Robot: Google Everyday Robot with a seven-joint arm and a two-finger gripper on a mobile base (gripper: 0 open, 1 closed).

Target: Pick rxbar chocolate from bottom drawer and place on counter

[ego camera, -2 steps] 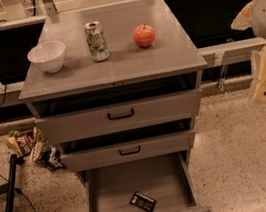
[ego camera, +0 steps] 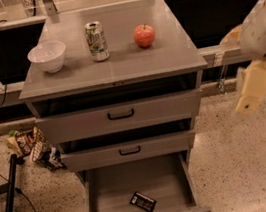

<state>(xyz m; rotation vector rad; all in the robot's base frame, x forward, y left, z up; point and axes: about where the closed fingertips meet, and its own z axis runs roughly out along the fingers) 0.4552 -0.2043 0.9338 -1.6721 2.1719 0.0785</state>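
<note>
One bar [ego camera: 142,201] lies in the bottom drawer [ego camera: 112,192], low-left of my pincer [ego camera: 250,89] | pincer has dipped slightly, reach barely begun | grip state: open, empty

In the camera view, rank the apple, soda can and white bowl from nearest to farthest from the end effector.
The end effector hangs right of the counter.
1. the apple, right part
2. the soda can, middle
3. the bowl, left

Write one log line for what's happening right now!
gripper: right of counter, away from bottom drawer | rxbar chocolate: lying in open bottom drawer, untouched | on counter: bowl, can, apple | pick: not yet done
</note>
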